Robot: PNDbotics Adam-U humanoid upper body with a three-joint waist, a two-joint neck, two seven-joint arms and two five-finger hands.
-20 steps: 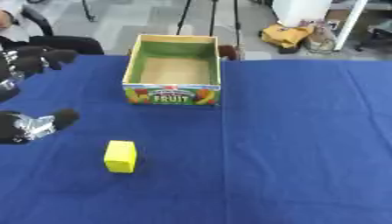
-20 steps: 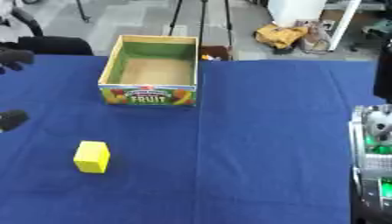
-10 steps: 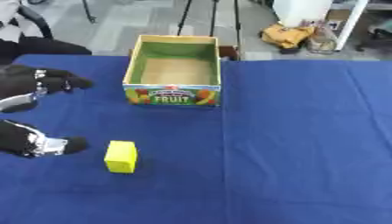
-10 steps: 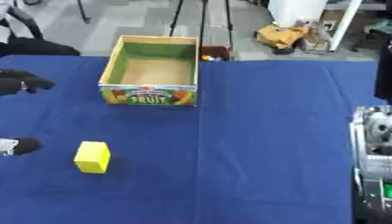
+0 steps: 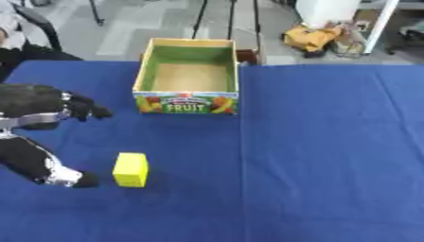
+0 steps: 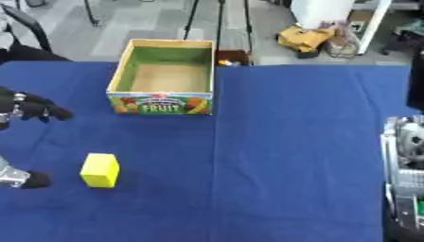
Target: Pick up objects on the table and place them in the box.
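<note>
A yellow block (image 5: pixel 131 169) stands on the blue table (image 5: pixel 314 156), left of the middle. Behind it sits an open cardboard box (image 5: pixel 187 102) with "FRUIT" printed on its front wall; its green-lined inside shows nothing in it. My left hand (image 5: pixel 37 101) comes in from the left edge, open and spread wide. Its fingers (image 5: pixel 81 107) point right above the block's level. The thumb tip (image 5: pixel 73 178) lies just left of the block with a small gap. My right hand (image 6: pixel 406 184) shows only as a silver-grey shape at the right edge of the right eye view.
Beyond the table's far edge is a grey floor with tripod legs (image 5: pixel 201 16) and a yellow bag (image 5: pixel 313 35). A small orange thing (image 6: pixel 224 62) lies on the floor behind the box. A dark trouser leg shows at the far left.
My left hand has moved right and lower, toward the yellow block; the thumb tip now sits close beside it. The block and the box have not moved.
</note>
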